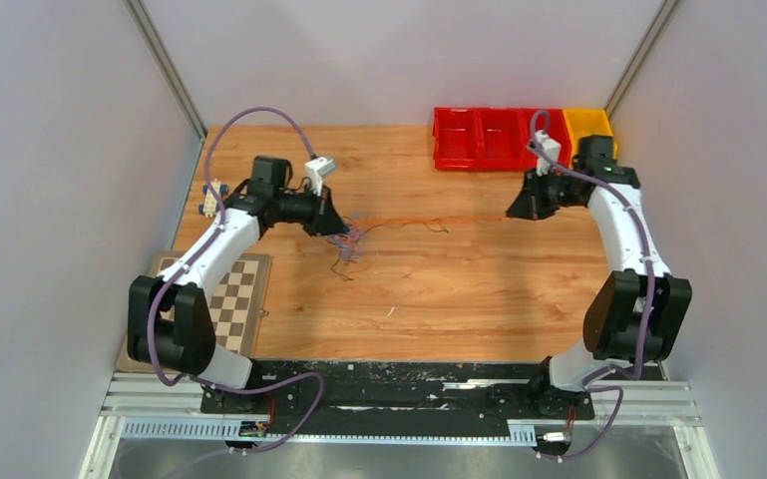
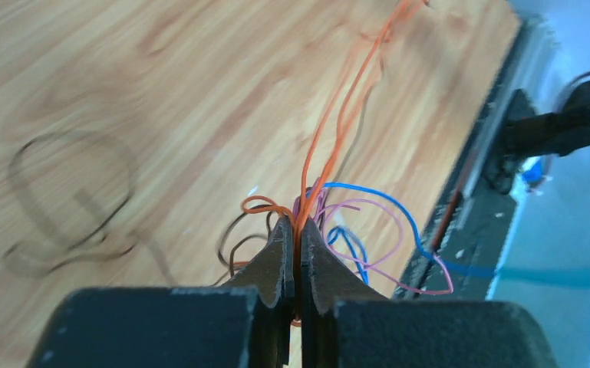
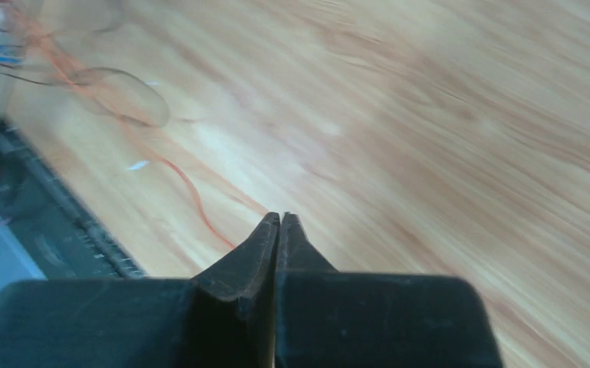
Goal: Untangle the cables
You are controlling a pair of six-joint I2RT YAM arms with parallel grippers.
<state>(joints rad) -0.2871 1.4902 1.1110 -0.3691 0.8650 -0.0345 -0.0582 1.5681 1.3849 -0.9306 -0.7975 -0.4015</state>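
The cables [image 1: 351, 239] are a small tangle of orange, pink, blue and dark thin wires held above the wooden table [image 1: 429, 299], left of centre. My left gripper [image 1: 337, 230] sits right at the tangle. In the left wrist view the left gripper [image 2: 298, 222] is shut on orange strands [image 2: 337, 123], with pink and blue loops [image 2: 368, 230] spilling to its right. One orange strand [image 1: 429, 220] stretches rightward to my right gripper [image 1: 512, 213]. In the right wrist view the right gripper [image 3: 280, 217] is shut, and the orange strand [image 3: 192, 192] disappears under its left finger.
A dark wire loop [image 2: 69, 192] hangs from the tangle above the wood. Red bins [image 1: 489, 138] and a yellow bin [image 1: 586, 122] stand at the back right. A chessboard [image 1: 234, 299] lies at the left edge. Grey walls close in on both sides.
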